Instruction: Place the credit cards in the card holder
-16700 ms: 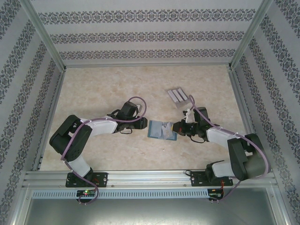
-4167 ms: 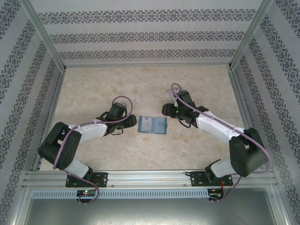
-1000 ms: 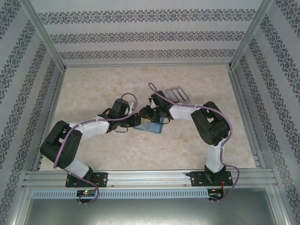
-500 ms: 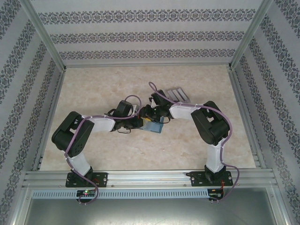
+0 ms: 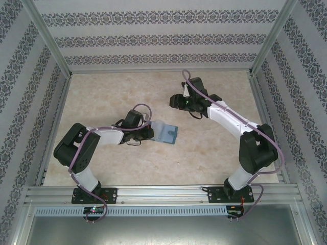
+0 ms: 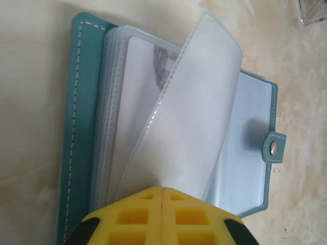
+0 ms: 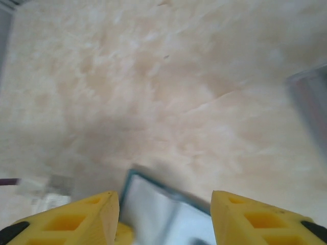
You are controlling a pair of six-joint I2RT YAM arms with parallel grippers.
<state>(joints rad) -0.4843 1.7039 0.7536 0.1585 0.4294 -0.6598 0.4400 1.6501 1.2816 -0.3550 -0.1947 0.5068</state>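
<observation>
The teal card holder (image 5: 167, 134) lies open on the table, its clear pockets fanned out. My left gripper (image 5: 149, 131) is at its left edge. In the left wrist view this gripper (image 6: 162, 189) is shut on one clear pocket page (image 6: 199, 102), lifting it off the teal cover (image 6: 84, 102). A pale insert with a grey mark (image 6: 153, 61) shows in the pocket behind. My right gripper (image 5: 175, 101) hovers farther back, open and empty (image 7: 164, 196), with the holder (image 7: 153, 206) blurred below it. The right arm hides the credit cards in the top view; a blurred grey strip (image 7: 309, 92) may be them.
Patterned walls and metal rails (image 5: 59, 102) enclose the marbled table (image 5: 112, 92). A clear-grey corner (image 6: 312, 13) of something sits just beyond the holder in the left wrist view. Bare tabletop lies at the far left and near right.
My right gripper has pulled away from the holder, moving back and to the right, and now hovers open. My left gripper stays shut on the holder's page.
</observation>
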